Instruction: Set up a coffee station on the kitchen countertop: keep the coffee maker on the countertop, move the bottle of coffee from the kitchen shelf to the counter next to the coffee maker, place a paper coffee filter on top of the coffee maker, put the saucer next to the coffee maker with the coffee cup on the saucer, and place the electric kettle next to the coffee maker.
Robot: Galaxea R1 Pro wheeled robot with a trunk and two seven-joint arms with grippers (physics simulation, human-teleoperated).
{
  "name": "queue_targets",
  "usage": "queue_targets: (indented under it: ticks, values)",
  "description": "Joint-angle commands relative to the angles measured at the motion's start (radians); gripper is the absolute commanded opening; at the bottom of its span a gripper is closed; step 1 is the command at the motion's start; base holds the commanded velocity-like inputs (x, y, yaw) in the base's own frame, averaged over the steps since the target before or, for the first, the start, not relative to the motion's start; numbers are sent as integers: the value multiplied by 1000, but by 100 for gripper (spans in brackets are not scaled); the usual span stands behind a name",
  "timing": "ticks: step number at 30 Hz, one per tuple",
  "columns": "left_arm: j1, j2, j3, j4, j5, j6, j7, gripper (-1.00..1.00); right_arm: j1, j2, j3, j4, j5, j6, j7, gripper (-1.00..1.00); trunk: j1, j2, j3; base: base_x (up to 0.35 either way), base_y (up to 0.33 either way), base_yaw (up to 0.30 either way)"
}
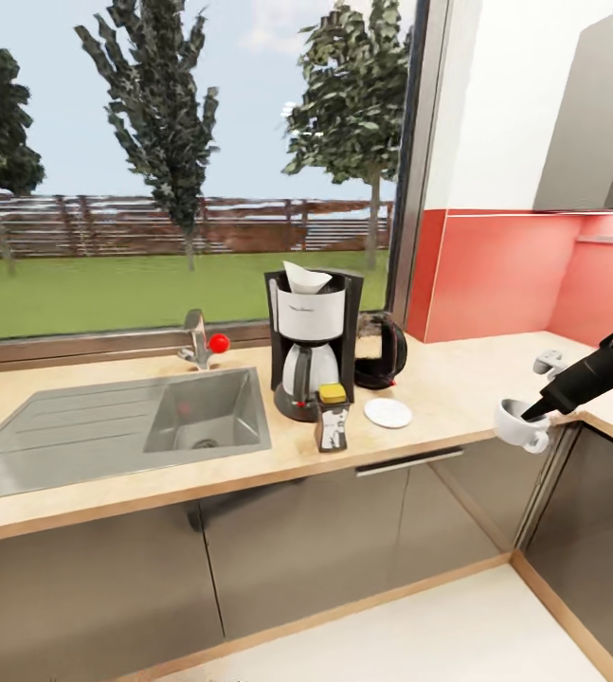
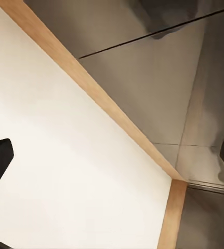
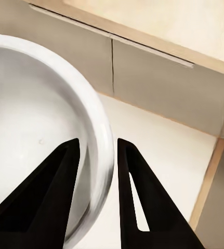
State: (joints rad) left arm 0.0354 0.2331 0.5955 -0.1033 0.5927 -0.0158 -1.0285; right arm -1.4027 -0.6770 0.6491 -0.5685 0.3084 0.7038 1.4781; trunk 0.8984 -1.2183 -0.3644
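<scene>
One tilted coffee cup, mouth gripperward.

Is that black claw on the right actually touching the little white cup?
Touching. In the right wrist view the right claw straddles the coffee cup rim, one finger inside and one outside, pressed against the wall. The head view shows the cup hanging from it.

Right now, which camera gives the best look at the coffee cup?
The head view: the whole coffee cup shows there, handle included, held off the counter edge by the right end effector. The right wrist view shows its rim close up, pinched between the fingers. The left wrist view faces floor and cabinets.
</scene>
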Motion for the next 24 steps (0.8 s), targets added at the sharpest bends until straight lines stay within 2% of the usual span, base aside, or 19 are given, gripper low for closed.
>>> queue_targets:
  ticks: [1, 13, 21, 24]
  values:
    - [0, 0, -7, -1, 7, -2, -2, 100, -1, -1, 3, -2, 3, 11, 5, -100, 0, -1, -1, 0, 0, 252]
    - [0, 0, -8, -1, 7, -2, -1, 100, -1, -1, -2, -4, 0, 17, 5, -100, 0, -1, -1, 0, -234, 31]
    - [0, 0, -7, 0, 7, -1, -1, 100, -1, -1, -3, -4, 0, 17, 5, -100, 0, -1, -1, 0, -44, 3]
    - [0, 0, -6, 0, 7, -1, -1, 100, -1, 0, -2, -4, 0, 17, 4, -100, 0, -1, -1, 0, -2, 237]
